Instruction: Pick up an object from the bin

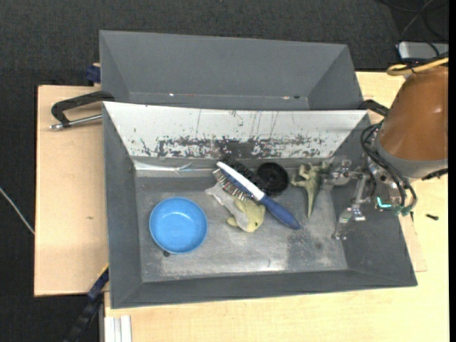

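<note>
The bin (120,212) is matt grey metal, its back wall scuffed bright and speckled. The blue bowl (178,224) looks like smooth plastic, faintly glossy. The brush (249,186) has a shiny blue-and-white plastic handle and wiry-looking bristles.

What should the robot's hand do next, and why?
Probably slide a little toward the green toy figure. The gripper sits over bare floor of the bin near its right wall, and that toy lies closest to it.
</note>
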Motion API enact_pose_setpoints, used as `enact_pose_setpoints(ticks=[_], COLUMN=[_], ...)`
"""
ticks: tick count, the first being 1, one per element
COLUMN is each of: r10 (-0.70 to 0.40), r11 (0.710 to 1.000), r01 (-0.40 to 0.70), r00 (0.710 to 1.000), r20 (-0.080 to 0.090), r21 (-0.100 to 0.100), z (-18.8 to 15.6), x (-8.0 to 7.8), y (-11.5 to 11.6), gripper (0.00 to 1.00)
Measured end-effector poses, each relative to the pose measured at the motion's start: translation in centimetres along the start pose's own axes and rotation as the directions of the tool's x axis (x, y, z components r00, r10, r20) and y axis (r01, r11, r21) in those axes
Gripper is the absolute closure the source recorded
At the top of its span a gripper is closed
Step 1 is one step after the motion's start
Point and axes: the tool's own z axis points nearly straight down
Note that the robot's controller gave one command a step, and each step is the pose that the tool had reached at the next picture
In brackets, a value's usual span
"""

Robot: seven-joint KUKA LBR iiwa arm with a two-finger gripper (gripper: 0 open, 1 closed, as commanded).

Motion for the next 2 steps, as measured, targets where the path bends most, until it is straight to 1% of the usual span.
enact_pose_setpoints(ticks=[1, 2], r10=[-0.454, -0.612], r11=[0.891, 0.791], r01=[0.454, 0.612], r00=[0.891, 0.791], r20=[0.015, 0.014], r21=[0.010, 0.014], z=[-4.4, 8.0], x=[-5.9, -7.6], y=[-0.7, 5.7], gripper=[0.00, 0.00])
